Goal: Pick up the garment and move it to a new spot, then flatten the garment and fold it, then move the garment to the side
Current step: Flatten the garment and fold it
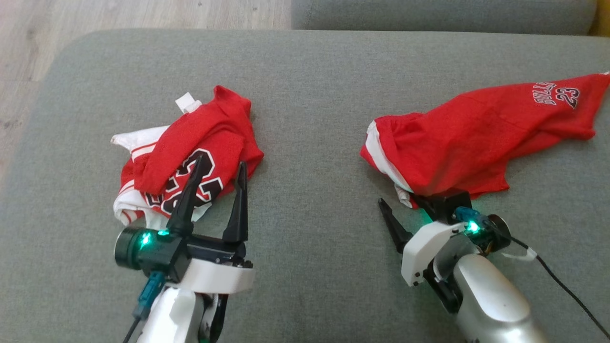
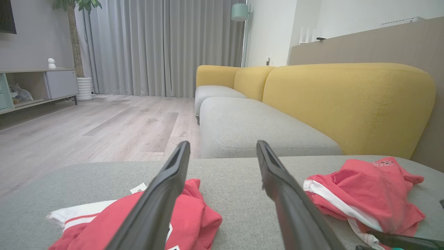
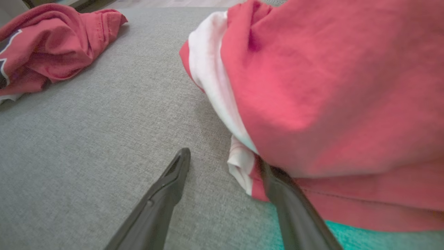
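Observation:
Two crumpled red garments lie on the grey cushion [image 1: 314,95]. The left garment [image 1: 190,138], a red and white jersey with a black 23, sits under my left gripper [image 1: 221,166], which hovers open over its near right edge; it also shows as the jersey [image 2: 197,215] in the left wrist view. The right garment [image 1: 476,138], red with a white stripe and "BULLS 23", lies by my right gripper [image 1: 405,200]. That gripper [image 3: 223,158] is open: its left finger rests on bare cushion, while the right finger's tip goes under the garment's hem [image 3: 329,86].
The cushion's left edge drops to a wooden floor [image 1: 28,71]. Another grey seat [image 2: 249,128] and a yellow backrest [image 2: 347,100] stand beyond it. A black cable [image 1: 562,286] trails from my right wrist over the cushion.

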Robot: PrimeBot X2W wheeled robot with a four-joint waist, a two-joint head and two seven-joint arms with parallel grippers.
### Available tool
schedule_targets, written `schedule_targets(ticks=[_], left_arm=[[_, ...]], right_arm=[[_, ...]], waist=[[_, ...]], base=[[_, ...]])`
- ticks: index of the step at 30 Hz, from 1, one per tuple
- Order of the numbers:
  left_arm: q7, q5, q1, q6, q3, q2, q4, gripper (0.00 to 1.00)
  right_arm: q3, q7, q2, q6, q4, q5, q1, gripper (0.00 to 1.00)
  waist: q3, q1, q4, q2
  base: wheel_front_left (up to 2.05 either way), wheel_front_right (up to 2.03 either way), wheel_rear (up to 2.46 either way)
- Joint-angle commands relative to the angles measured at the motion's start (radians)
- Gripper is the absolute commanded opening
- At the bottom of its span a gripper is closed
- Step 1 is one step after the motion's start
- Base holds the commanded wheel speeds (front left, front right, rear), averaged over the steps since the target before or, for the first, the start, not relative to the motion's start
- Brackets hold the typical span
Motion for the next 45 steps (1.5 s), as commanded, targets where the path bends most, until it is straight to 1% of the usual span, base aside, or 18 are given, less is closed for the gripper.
schedule_targets(ticks=[1,2,3,8,12,15,18,23,24,30,35,36,37,38,41,43,45], left_arm=[[-0.005,0.007,-0.048,0.001,0.027,0.000,-0.037,1.00],[-0.005,0.007,-0.049,0.002,0.027,0.000,-0.036,1.00],[-0.005,0.007,-0.050,0.002,0.027,0.000,-0.036,1.00],[-0.005,0.012,-0.047,0.002,0.036,0.000,-0.033,1.00],[-0.005,0.012,-0.040,0.002,0.045,0.000,-0.033,1.00],[-0.005,0.012,-0.029,0.004,0.055,0.000,-0.036,1.00],[-0.005,0.015,-0.019,0.002,0.061,0.000,-0.039,1.00],[-0.005,0.007,-0.010,0.006,0.061,0.000,-0.045,1.00],[-0.005,0.007,-0.010,0.006,0.061,0.000,-0.045,1.00],[-0.005,0.006,0.002,0.009,0.057,0.000,-0.046,1.00],[-0.005,0.004,0.000,0.008,0.054,0.000,-0.046,1.00],[-0.005,0.003,0.000,0.008,0.053,0.000,-0.046,1.00],[-0.005,0.003,-0.001,0.008,0.051,0.000,-0.045,1.00],[-0.005,0.002,-0.001,0.008,0.049,0.000,-0.045,1.00],[-0.005,0.002,-0.002,0.006,0.046,0.000,-0.045,1.00],[-0.005,0.004,-0.001,0.005,0.045,0.000,-0.045,1.00],[-0.005,0.007,-0.001,0.002,0.045,0.000,-0.045,1.00]], right_arm=[[0.024,-0.004,0.004,-0.001,-0.005,0.002,-0.024,0.74],[0.026,-0.004,0.004,-0.001,0.004,0.001,-0.029,0.26],[0.030,-0.005,0.004,-0.001,0.013,-0.003,-0.034,0.00],[0.030,-0.021,0.004,-0.001,0.048,-0.014,-0.046,0.00],[-0.029,-0.036,0.002,-0.001,0.054,-0.027,-0.034,0.00],[-0.074,-0.039,-0.019,-0.001,0.029,-0.037,-0.009,0.00],[-0.129,-0.022,-0.057,-0.001,-0.022,-0.042,0.029,0.00],[-0.225,0.043,-0.125,-0.001,-0.147,-0.049,0.112,0.00],[-0.225,0.043,-0.125,-0.001,-0.147,-0.049,0.112,0.00],[-0.360,0.137,-0.163,-0.001,-0.300,-0.079,0.201,0.00],[-0.476,0.209,-0.152,-0.001,-0.379,-0.128,0.246,0.00],[-0.500,0.219,-0.146,-0.001,-0.391,-0.143,0.251,0.12],[-0.520,0.218,-0.138,-0.001,-0.405,-0.158,0.254,0.98],[-0.539,0.217,-0.127,-0.001,-0.418,-0.169,0.254,1.00],[-0.570,0.186,-0.092,-0.001,-0.465,-0.211,0.248,1.00],[-0.578,0.135,-0.060,-0.001,-0.506,-0.219,0.236,1.00],[-0.560,0.075,-0.036,-0.001,-0.541,-0.214,0.228,1.00]], waist=[[0.002,-0.0001,-0.002,0.0000],[0.003,-0.0001,-0.004,0.0000],[0.003,-0.0001,-0.006,0.0000],[-0.008,-0.0001,-0.033,0.0000],[-0.033,-0.0001,-0.068,0.0000],[-0.053,-0.0001,-0.106,0.0000],[-0.068,-0.0001,-0.144,0.0000],[-0.086,-0.0001,-0.188,0.0000],[-0.086,-0.0001,-0.188,0.0000],[-0.099,-0.0001,-0.216,0.0000],[-0.104,-0.0001,-0.220,0.0000],[-0.105,-0.0001,-0.220,0.0000],[-0.105,-0.0001,-0.219,0.0000],[-0.105,-0.0001,-0.217,0.0000],[-0.105,-0.0001,-0.213,0.0000],[-0.104,-0.0001,-0.209,0.0000],[-0.102,-0.0001,-0.204,0.0000]], base=[[0.00,0.00,0.00],[0.00,0.00,0.00],[0.00,0.00,0.00],[0.00,0.00,0.00],[0.00,0.00,0.00],[0.00,0.00,0.00],[0.00,0.00,0.00],[0.00,0.00,0.00],[0.00,0.00,0.00],[0.00,0.00,0.00],[0.00,0.00,0.00],[0.00,0.00,0.00],[0.00,0.00,0.00],[0.00,0.00,0.00],[0.00,0.00,0.00],[0.00,0.00,0.00],[0.00,0.00,0.00]])
